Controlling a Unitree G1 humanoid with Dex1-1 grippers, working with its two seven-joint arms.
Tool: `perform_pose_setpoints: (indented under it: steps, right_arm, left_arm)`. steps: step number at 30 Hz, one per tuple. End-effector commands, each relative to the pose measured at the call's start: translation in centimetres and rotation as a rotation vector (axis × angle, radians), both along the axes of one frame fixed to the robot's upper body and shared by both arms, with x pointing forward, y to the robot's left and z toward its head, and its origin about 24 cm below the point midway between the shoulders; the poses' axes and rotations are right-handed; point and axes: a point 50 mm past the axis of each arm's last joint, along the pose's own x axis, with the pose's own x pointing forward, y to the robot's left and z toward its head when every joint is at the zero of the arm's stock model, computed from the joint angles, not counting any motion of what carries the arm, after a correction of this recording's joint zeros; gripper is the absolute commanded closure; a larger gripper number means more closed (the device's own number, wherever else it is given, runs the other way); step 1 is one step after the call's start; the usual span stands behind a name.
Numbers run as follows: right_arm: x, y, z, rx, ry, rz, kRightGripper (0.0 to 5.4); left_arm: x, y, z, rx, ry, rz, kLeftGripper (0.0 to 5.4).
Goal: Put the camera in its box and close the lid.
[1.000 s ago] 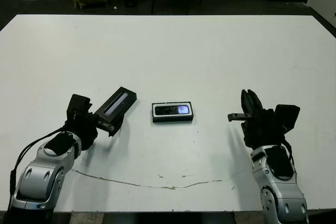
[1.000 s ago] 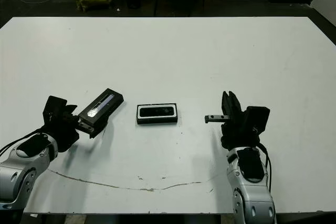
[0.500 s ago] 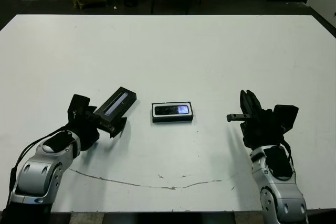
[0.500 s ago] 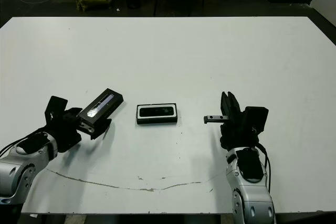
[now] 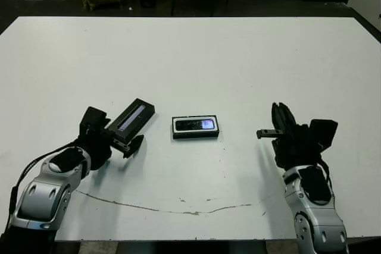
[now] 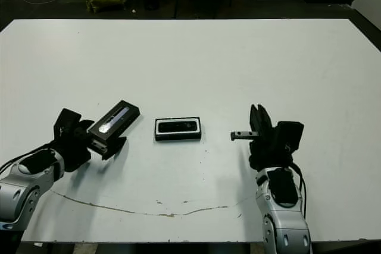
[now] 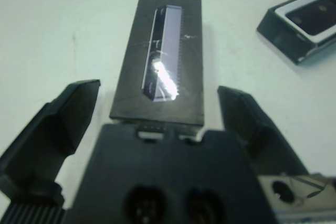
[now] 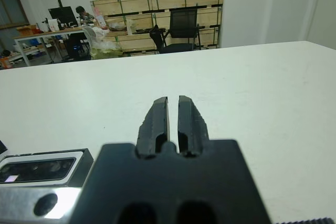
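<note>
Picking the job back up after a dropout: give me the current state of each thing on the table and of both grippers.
camera: lying flat inside the box.
box: on the table, uncovered.
lid: off the box, stripe up, between the open fingers of the left gripper; not clamped.
left gripper: open around the lid's near end.
right gripper: shut, holding nothing, away from the box.

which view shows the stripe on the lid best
The left wrist view: the lid fills the frame between the open left gripper, its pale stripe plain along the top. Both eye views show the lid small and angled, stripe only a thin line. The right wrist view does not show it.
</note>
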Motion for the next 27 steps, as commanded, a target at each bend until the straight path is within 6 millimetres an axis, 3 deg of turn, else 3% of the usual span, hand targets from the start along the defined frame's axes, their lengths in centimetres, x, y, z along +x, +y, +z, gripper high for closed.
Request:
perform_pose_setpoints:
  steps: [1,16,25,27]
  right_arm:
    - [-0.25,-0.17,-0.65,-0.001,0.033,-0.013,5.40]
    - [-0.27,-0.19,-0.70,-0.011,0.031,-0.012,5.40]
    - [-0.30,-0.17,-0.78,0.006,0.037,-0.015,5.40]
    - [-0.32,-0.14,-0.77,0.011,0.041,-0.018,5.40]
  left_arm:
    - [-0.09,0.34,-0.45,0.040,0.009,0.009,0.02]
    - [-0.09,0.39,-1.03,-0.148,0.105,0.115,0.02]
    - [-0.08,0.47,-1.03,-0.102,0.094,0.092,0.04]
    - [-0.07,0.43,-1.06,-0.089,0.086,0.093,0.26]
